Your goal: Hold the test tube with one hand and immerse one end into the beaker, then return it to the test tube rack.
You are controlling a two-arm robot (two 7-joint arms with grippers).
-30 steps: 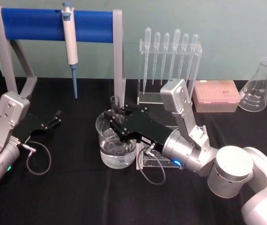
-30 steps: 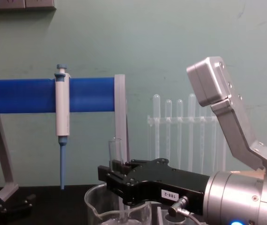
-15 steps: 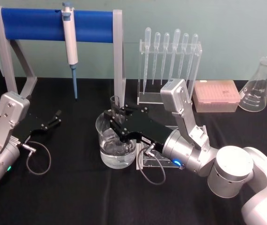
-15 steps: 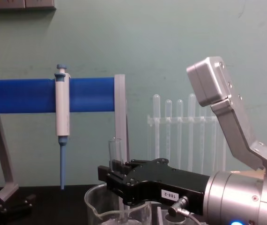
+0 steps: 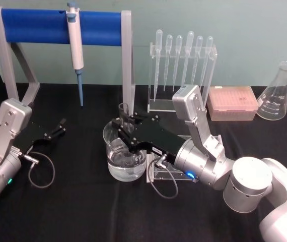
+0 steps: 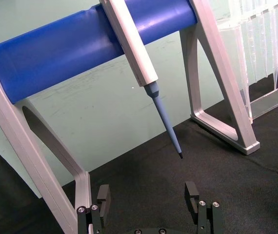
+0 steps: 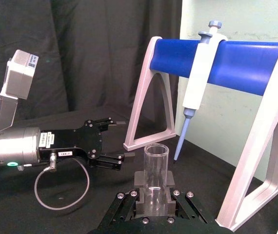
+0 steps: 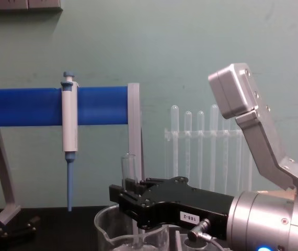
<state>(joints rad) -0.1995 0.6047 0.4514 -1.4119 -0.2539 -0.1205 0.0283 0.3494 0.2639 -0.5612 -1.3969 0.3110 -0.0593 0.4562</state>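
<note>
The test tube (image 5: 124, 112) stands upright, pinched between the jaws of my right gripper (image 5: 127, 130), which is shut on it. In the right wrist view its open rim rises above the gripper's pads: test tube (image 7: 155, 168), right gripper (image 7: 153, 201). Its lower end reaches down inside the beaker (image 5: 118, 171), which holds clear liquid. From the chest view, the tube (image 8: 128, 166) rises above the right gripper (image 8: 132, 201) and the beaker's rim (image 8: 103, 226). My left gripper (image 5: 59, 127) rests open at the table's left, with nothing between its fingers (image 6: 193, 192).
A blue-barred rack (image 5: 58, 25) with a hanging pipettor (image 5: 75, 45) stands behind the beaker. At the back right are a clear stand of plastic pipettes (image 5: 181, 65), a pink tip box (image 5: 232, 102) and a conical flask (image 5: 277, 93). A small clear holder (image 5: 156, 174) sits beside the beaker.
</note>
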